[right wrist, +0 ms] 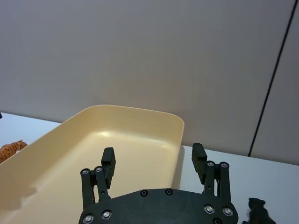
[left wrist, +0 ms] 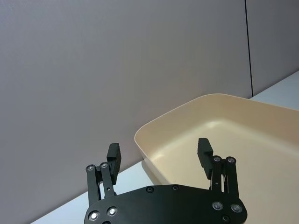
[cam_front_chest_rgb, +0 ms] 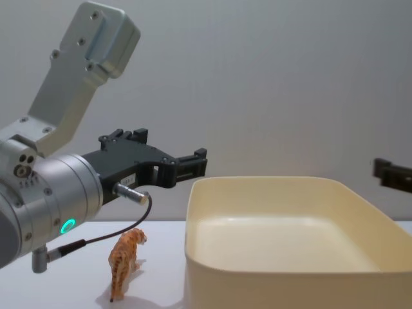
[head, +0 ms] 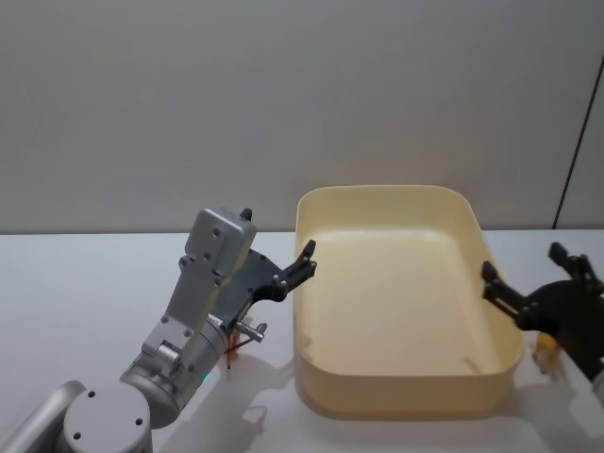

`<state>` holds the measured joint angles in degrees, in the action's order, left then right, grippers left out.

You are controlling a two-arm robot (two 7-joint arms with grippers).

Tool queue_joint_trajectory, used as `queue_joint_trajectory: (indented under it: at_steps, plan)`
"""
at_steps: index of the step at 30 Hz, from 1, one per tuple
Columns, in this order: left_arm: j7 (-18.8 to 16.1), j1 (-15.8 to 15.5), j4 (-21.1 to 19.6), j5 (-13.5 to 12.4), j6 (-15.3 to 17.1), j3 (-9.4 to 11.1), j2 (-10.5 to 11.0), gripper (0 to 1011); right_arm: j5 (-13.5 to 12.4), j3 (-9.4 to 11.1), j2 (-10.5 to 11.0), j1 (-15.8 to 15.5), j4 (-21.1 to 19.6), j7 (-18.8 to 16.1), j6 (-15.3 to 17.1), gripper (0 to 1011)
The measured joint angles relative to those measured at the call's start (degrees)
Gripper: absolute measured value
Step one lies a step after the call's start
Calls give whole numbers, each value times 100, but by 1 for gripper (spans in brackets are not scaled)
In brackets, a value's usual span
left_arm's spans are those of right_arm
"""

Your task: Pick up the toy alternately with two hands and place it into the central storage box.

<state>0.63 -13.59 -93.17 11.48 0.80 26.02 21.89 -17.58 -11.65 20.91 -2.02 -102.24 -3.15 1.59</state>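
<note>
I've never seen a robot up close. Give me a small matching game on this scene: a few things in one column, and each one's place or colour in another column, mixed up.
Things:
1. tub
2. tiger
3. left gripper
4. right gripper

Descriptions:
A. open, raised at the tub's right rim
B. orange, standing on the table left of the tub
C. cream, between the two grippers
D. open, raised at the tub's left rim

Pairs: 1-C; 2-B; 3-D; 4-A.
</note>
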Motion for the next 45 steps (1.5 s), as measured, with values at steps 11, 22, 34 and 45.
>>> queue_joint_trajectory:
  at_steps: [11, 22, 34, 45]
  plan:
    - [0, 0, 0, 0, 0, 0, 0, 1001, -399, 397, 468, -484, -364, 332, -65, 1001]
    - [0, 0, 0, 0, 0, 0, 0, 1001, -713, 634, 735, -948, -570, 521, 162, 1001]
    - [0, 0, 0, 0, 0, 0, 0, 1001, -747, 623, 654, -945, -307, 619, 670, 1001]
    - [0, 0, 0, 0, 0, 0, 0, 1001, -477, 465, 385, -565, 159, 546, 920, 1001]
